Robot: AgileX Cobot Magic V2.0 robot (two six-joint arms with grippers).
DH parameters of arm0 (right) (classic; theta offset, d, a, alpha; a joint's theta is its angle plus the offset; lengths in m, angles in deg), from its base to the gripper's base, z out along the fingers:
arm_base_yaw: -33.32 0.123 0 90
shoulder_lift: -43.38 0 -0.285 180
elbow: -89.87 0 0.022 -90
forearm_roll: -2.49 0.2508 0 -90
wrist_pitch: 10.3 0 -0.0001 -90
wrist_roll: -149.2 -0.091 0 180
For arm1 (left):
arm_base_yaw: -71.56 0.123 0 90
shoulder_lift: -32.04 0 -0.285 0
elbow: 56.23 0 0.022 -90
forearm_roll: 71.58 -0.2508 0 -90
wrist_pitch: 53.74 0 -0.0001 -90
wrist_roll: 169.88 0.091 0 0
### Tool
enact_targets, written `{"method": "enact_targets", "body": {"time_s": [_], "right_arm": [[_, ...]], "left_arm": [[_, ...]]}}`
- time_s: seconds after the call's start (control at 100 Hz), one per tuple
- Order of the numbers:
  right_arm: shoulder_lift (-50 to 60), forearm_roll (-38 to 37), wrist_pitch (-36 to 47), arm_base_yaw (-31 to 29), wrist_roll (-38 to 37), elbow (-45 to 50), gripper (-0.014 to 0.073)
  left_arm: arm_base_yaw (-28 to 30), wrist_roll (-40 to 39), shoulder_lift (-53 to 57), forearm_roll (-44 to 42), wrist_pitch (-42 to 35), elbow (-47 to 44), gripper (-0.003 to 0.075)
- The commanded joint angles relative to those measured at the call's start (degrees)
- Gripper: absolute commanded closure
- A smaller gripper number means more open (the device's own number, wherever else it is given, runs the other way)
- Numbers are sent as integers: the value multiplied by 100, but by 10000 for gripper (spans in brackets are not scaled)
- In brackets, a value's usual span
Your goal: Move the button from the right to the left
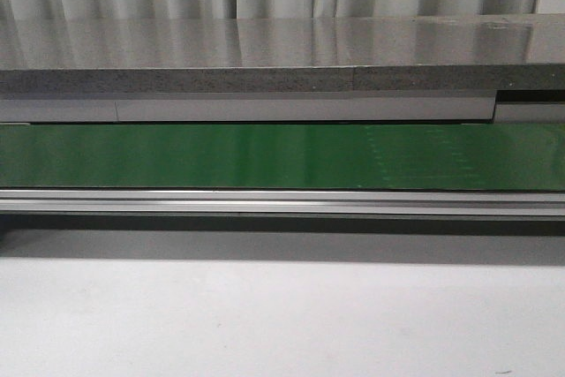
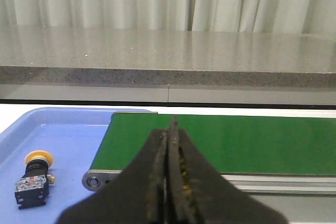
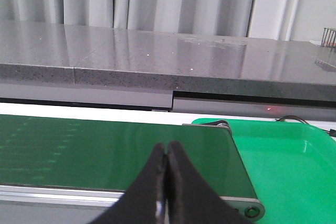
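Observation:
The button, with a yellow-orange round head and a black blocky body, lies on its side in the blue tray in the left wrist view. My left gripper is shut and empty, above the left end of the green conveyor belt, well apart from the button. My right gripper is shut and empty, above the right end of the belt. Neither gripper shows in the front view, which holds only the belt.
A green tray sits past the belt's right end and shows nothing in it. A grey stone-look counter runs behind the belt, with curtains behind it. The belt's aluminium rail runs along its near side, above the white table.

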Motion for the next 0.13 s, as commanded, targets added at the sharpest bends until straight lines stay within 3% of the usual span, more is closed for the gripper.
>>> {"method": "enact_targets", "body": {"time_s": [0.0, 0.12], "right_arm": [[123, -93, 502, -32, 1, -82, 653], [123, -93, 502, -32, 1, -82, 653]], "left_arm": [[-30, -63, 172, 54, -477, -265, 741], [-30, -63, 172, 54, -477, -265, 741]]}}
